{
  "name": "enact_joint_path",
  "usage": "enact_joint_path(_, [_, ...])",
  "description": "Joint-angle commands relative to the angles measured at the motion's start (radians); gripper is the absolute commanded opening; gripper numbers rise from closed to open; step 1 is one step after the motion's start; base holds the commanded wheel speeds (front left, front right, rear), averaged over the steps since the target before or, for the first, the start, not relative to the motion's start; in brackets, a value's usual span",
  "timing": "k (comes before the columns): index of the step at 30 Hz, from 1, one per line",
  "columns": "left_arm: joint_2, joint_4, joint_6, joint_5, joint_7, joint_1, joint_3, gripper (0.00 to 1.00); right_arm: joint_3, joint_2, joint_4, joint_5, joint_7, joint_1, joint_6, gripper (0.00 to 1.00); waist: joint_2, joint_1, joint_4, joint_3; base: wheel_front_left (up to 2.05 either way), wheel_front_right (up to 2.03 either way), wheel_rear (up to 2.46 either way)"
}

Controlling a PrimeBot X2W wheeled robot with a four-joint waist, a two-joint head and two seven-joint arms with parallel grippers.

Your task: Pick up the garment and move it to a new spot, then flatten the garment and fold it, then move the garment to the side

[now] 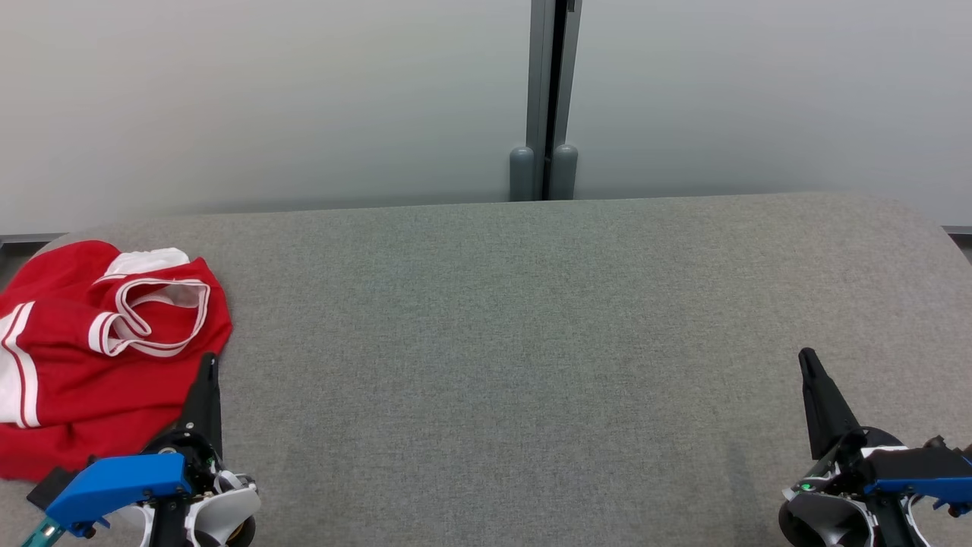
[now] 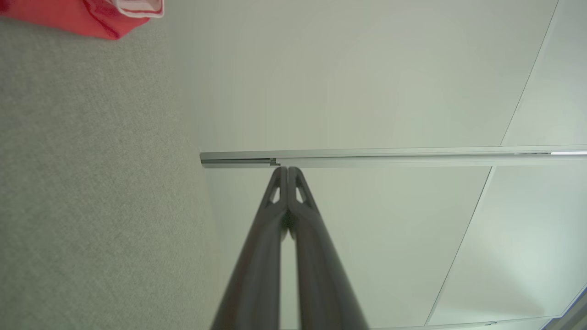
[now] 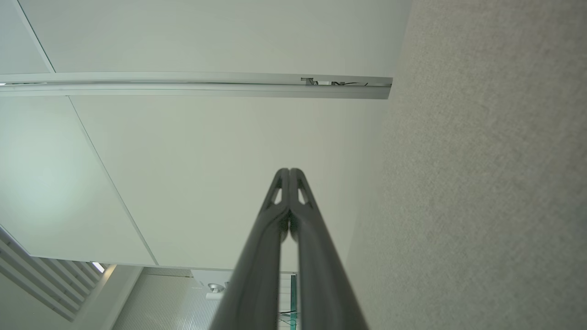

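Red-and-white garment (image 1: 91, 342) lay crumpled at the left end of the grey table (image 1: 531, 342), head view, just left of the left gripper (image 1: 210, 362); right gripper (image 1: 807, 358) well apart. Left wrist: fingers together, empty, garment upper-left. Right wrist: fingers together, empty.

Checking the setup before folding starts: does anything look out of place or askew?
The red garment lies crumpled in a heap at the grey table's left end, not flat; its white-trimmed neckline is twisted. Nothing else stands out.
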Motion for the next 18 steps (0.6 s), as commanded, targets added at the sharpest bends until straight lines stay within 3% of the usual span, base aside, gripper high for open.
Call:
enact_joint_path(1, [-0.002,-0.005,-0.006,-0.001,0.002,-0.012,0.0,0.0,-0.003,-0.008,-0.003,0.001,0.003,-0.013,0.001,0.0,0.0,0.0,0.0,0.0,0.0,0.0,0.0])
enact_joint_path(18, [-0.002,-0.005,-0.006,-0.001,0.002,-0.012,0.0,0.0,-0.003,-0.008,-0.003,0.001,0.003,-0.013,0.001,0.0,0.0,0.0,0.0,0.0,0.0,0.0,0.0])
